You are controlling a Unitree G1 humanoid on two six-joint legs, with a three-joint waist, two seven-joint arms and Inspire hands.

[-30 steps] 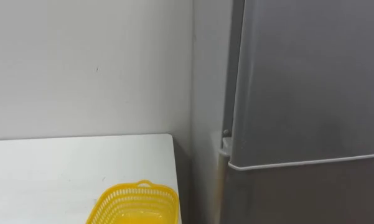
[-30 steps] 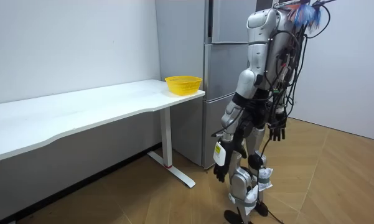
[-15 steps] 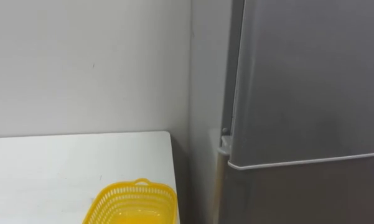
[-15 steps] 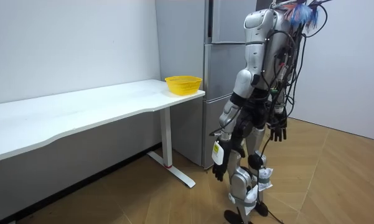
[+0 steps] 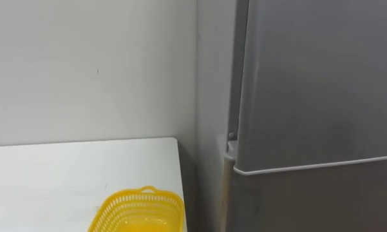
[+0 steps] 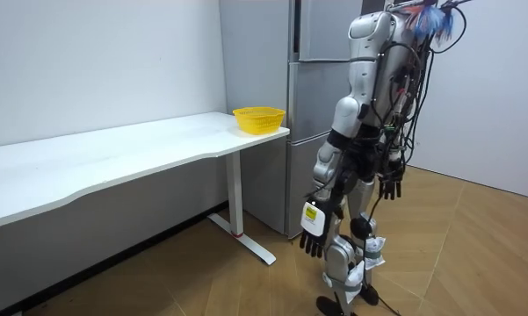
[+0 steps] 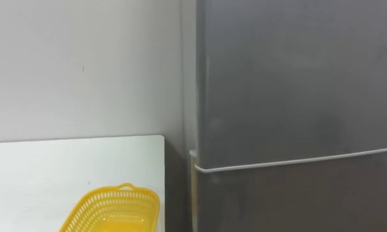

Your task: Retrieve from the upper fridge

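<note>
Plain pale wall (image 5: 84, 64) behind; white tabletop (image 5: 51, 174) runs up to a tall grey metal fridge (image 5: 212, 96). A yellow plastic mesh basket (image 5: 141, 209) sits on the tabletop corner nearest the fridge.

I stand facing the fridge, both arms hanging. My left hand (image 6: 311, 233) is low at my thigh and my right hand (image 6: 388, 186) is at my hip. Both have slack fingers pointing down and nothing in them.

The item to fetch is presumably behind the fridge's upper door (image 5: 315, 84), which is closed. What it is I cannot see, so weight, stiffness and slipperiness are unknown. My guess is a cold and possibly damp surface, so I should take it round the middle.

The door face looks smooth and flat. No handle is visible, and its right edge is cut off. I cannot tell which side swings out.
</note>
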